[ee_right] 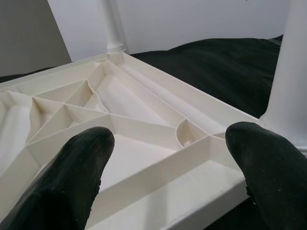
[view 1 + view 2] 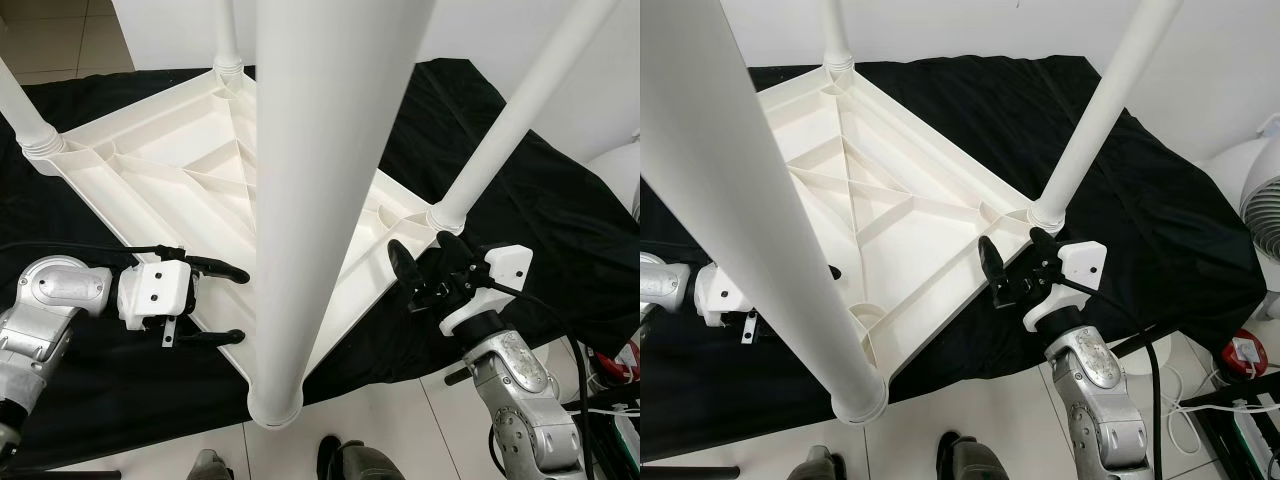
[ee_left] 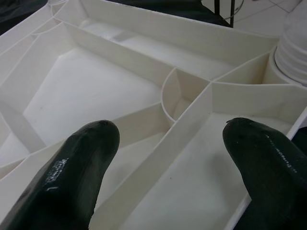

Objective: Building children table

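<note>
Left eye view: the upturned white table (image 2: 190,180) fills mid-frame on a black cloth (image 2: 470,120), legs up. The left gripper (image 2: 215,303), spread, sits lower left; the right gripper (image 2: 420,270), spread, lower right.

Wrist views: fingers (image 3: 72,172) straddle ribbed plastic. It looks light, stiff and slick; grip the rim. No writing is legible.

Light: bright, even and diffuse, from above.
Shadows: soft, faint inside the ribs of the white tabletop (image 2: 180,170).
Glare: mild washout on the near leg (image 2: 320,180).
Dark areas: black cloth (image 2: 1160,240) shows little detail.
Focus: head views sharp; fingertips (image 3: 72,177) in wrist views close and soft.
</note>
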